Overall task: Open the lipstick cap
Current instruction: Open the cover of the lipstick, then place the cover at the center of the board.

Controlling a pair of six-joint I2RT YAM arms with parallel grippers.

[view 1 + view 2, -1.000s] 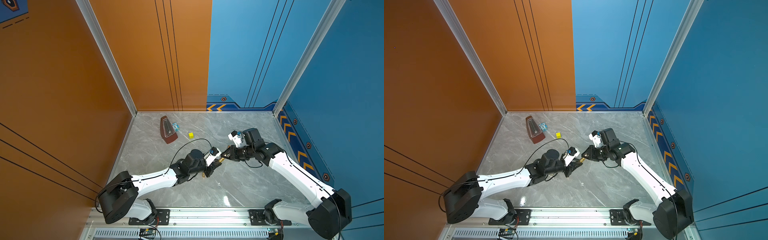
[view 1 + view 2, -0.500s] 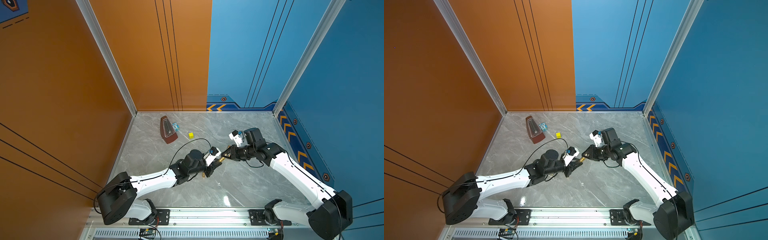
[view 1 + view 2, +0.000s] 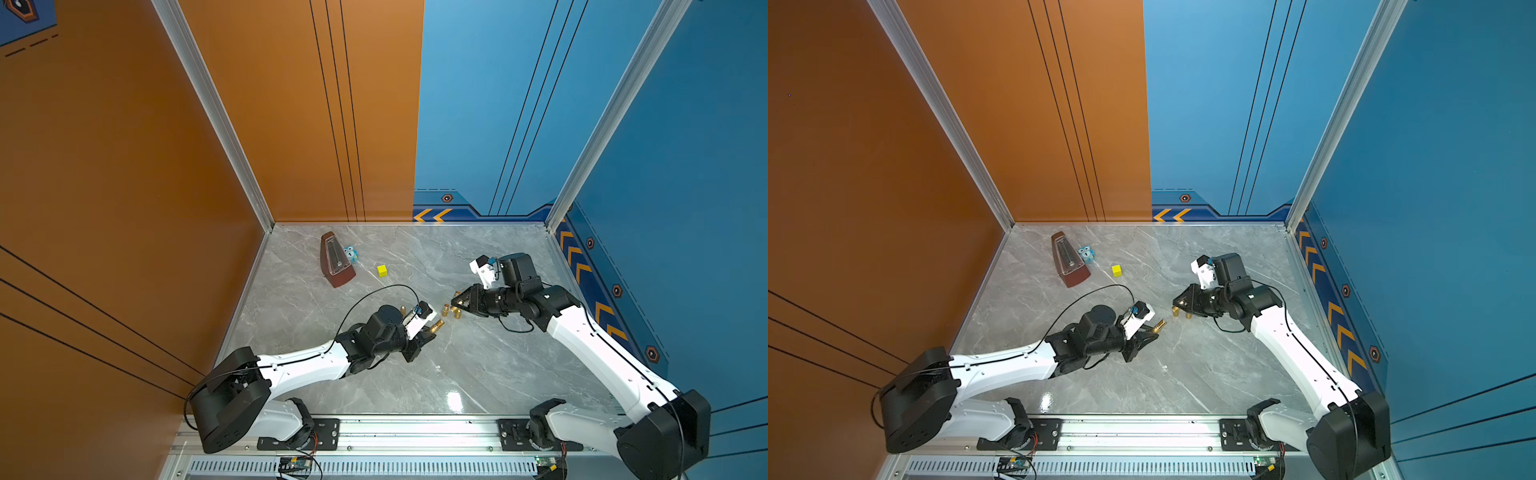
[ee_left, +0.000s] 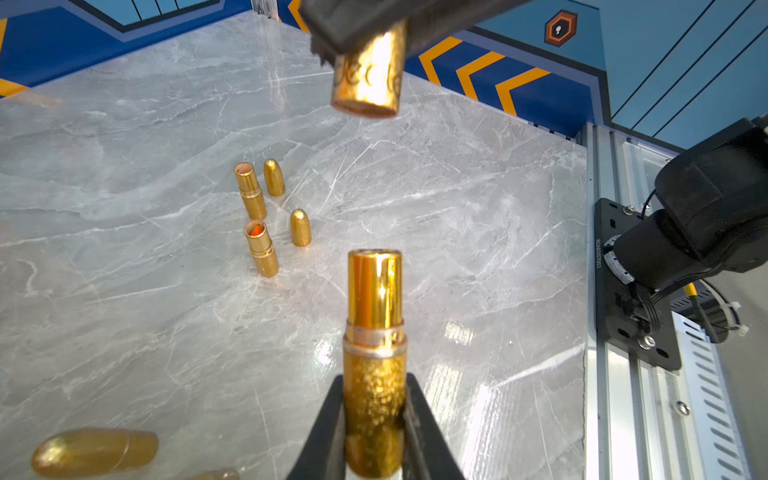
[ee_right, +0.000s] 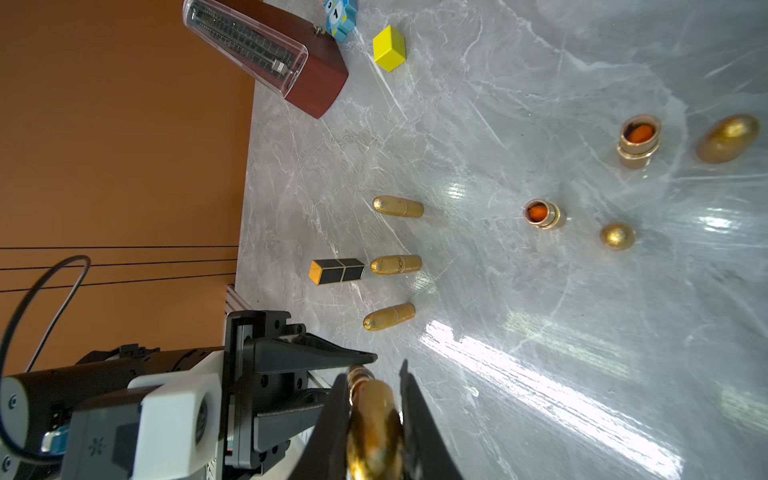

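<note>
Gold lipstick base: was clamped at its glittered lower part between the black jaws of the left gripper; a ringed collar and a polished, mirror-bright inner tube were exposed above.
Cap: was pinched by the right gripper, which was clenched on it; it was gold with script lettering on its side, and its open mouth was turned toward the base.
Separation: cap and base were held in line but apart, with a clear gap between them.
Place: both pieces were held over the marble tabletop, near its middle.
Opened lipsticks: two were stood upright, orange-red showing inside, with two loose caps just beside them.
Closed lipsticks: three were laid in a row on the tabletop.
</note>
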